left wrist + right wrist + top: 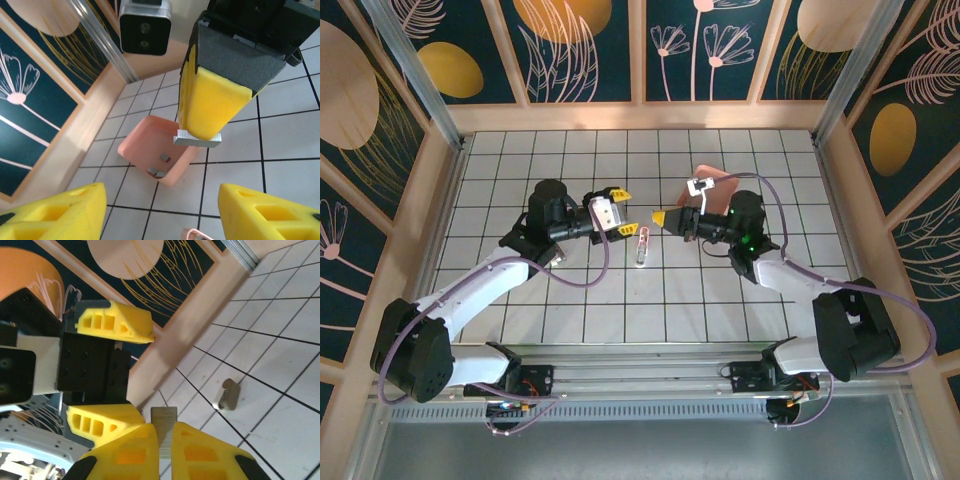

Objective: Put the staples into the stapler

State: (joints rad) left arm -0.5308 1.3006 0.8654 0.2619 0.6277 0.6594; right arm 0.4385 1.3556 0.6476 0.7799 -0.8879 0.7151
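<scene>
glossy white tiles point(520, 170); right hand point(164, 436) clamps ribbed silver staples point(164, 421), left hand point(617, 211) spread near slim stapler point(641, 245).

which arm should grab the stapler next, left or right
Right, probably. The left gripper is open and empty, about to take the staples. The right gripper is shut on the staples, but it will be free once it hands them over.
</scene>
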